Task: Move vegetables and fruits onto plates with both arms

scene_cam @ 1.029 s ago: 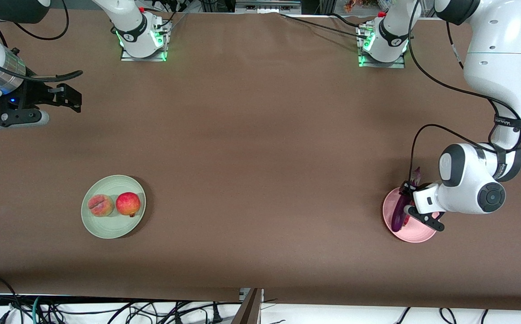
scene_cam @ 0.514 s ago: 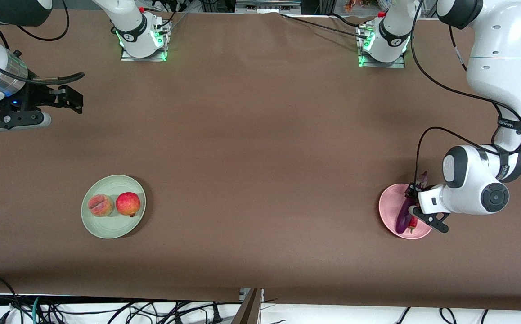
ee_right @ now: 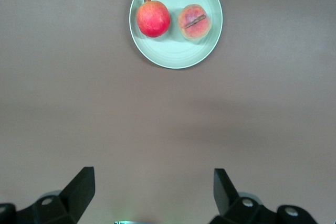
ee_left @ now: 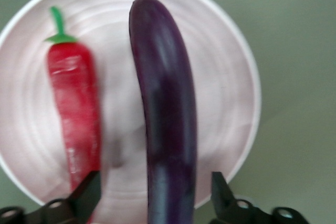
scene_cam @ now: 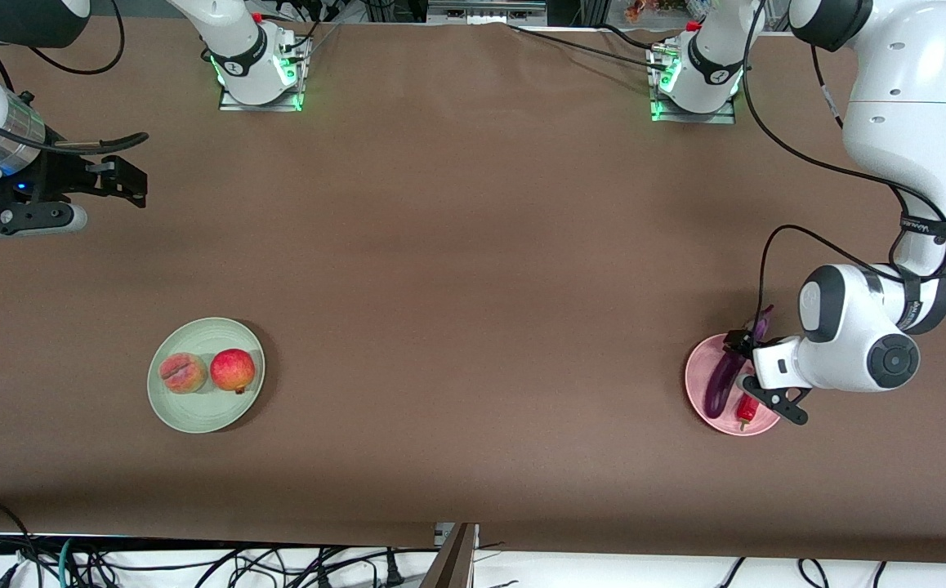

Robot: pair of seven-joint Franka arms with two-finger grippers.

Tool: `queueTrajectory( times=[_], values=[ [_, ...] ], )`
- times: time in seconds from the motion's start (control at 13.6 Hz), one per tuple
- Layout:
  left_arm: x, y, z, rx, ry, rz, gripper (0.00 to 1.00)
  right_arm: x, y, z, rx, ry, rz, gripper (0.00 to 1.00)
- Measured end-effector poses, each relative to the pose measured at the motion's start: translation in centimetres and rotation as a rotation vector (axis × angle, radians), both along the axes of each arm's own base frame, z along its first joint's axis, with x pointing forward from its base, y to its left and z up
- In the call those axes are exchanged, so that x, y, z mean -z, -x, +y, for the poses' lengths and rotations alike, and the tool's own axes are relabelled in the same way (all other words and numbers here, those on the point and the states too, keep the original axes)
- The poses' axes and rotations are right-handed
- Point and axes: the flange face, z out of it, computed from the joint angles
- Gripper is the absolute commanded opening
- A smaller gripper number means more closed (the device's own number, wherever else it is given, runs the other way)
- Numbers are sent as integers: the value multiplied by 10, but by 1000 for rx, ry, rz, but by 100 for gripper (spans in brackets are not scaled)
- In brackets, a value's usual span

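Observation:
The pale pink plate (scene_cam: 698, 384) sits at the left arm's end of the table. The purple eggplant (scene_cam: 719, 385) and the red chili (scene_cam: 747, 408) lie side by side on it. My left gripper (scene_cam: 747, 371) hangs just above them. In the left wrist view it (ee_left: 157, 187) is open, its fingers either side of the eggplant (ee_left: 165, 114) without touching. The chili (ee_left: 73, 108) lies beside it on the plate (ee_left: 239, 72). The pale green plate (scene_cam: 195, 412) holds the peach (scene_cam: 183, 372) and the pomegranate (scene_cam: 233, 370). My right gripper (scene_cam: 126, 180) waits open and empty.
The right wrist view looks down on bare brown table with the green plate (ee_right: 176, 53), pomegranate (ee_right: 153, 18) and peach (ee_right: 194, 22), its gripper (ee_right: 154, 182) open. The arm bases (scene_cam: 256, 73) stand along the table's edge farthest from the front camera.
The eggplant has come down to lie flat on the pink plate beside the chili, which is still partly hidden by the gripper. The plate slid slightly toward the table's middle. The right arm barely moved.

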Motion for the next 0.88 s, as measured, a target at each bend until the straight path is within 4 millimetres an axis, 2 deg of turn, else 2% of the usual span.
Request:
queueTrajectory(
  times=[0.15,0.29,0.59,0.73,0.88],
  values=[
    [-17,-5,-11,-8,-7,17,100,0,0,0,0,0,0,100],
    [-43,-14,-6,-17,-9,-6,100,1,-1,0,0,0,1,100],
    [-125,-39,14,-44,-16,-114,100,-2,-2,0,0,-2,-8,100],
    [-154,-36,22,-62,-21,-89,100,-2,-3,0,0,-2,-9,100],
    [-209,-29,25,-157,-41,-113,100,-1,-4,0,0,-2,-7,100]
  ],
)
